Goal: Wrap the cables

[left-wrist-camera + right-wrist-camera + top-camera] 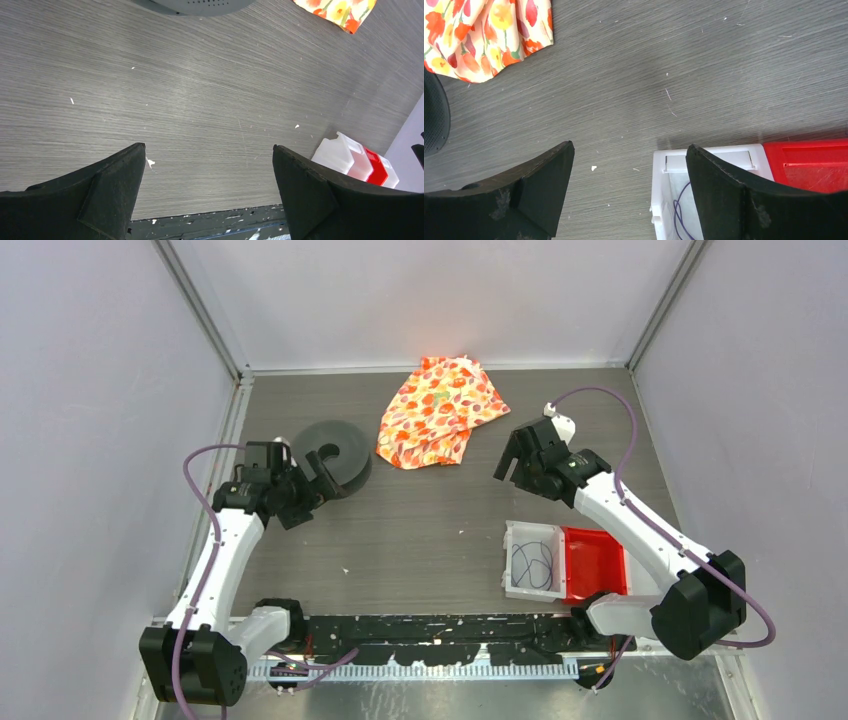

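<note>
We judge the wrapping not yet begun: the cables (532, 565) lie in loose loops inside the white bin (511, 536), lower right of the overhead view, touching a red bin (600, 562). Both the left claw (325, 480) and the right claw (508, 468) hang open and empty above the bench (420, 530). Next, we think, the nearer right claw must dip into the white bin and pinch the thin strand precisely.
</note>
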{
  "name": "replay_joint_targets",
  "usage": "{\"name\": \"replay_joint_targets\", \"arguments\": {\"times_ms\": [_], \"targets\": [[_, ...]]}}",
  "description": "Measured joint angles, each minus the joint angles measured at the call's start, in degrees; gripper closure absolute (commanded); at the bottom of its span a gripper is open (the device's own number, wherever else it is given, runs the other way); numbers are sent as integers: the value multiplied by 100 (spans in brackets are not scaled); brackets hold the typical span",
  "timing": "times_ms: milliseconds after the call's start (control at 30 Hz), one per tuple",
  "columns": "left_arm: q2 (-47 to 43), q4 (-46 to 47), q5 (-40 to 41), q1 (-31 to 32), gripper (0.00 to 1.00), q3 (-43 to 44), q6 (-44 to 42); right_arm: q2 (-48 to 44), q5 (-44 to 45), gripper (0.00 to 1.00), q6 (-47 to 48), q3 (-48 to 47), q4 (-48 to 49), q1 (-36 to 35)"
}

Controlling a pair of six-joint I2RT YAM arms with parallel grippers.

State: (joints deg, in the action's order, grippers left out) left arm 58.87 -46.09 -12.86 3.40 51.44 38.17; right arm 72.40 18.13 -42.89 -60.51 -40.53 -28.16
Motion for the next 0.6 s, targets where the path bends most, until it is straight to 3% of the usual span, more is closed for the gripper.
{"name": "replay_joint_targets", "arguments": {"times_ms": [600], "targets": [[94, 153, 236, -4, 0, 0, 199, 2, 369, 11, 258, -42, -118, 0]]}}
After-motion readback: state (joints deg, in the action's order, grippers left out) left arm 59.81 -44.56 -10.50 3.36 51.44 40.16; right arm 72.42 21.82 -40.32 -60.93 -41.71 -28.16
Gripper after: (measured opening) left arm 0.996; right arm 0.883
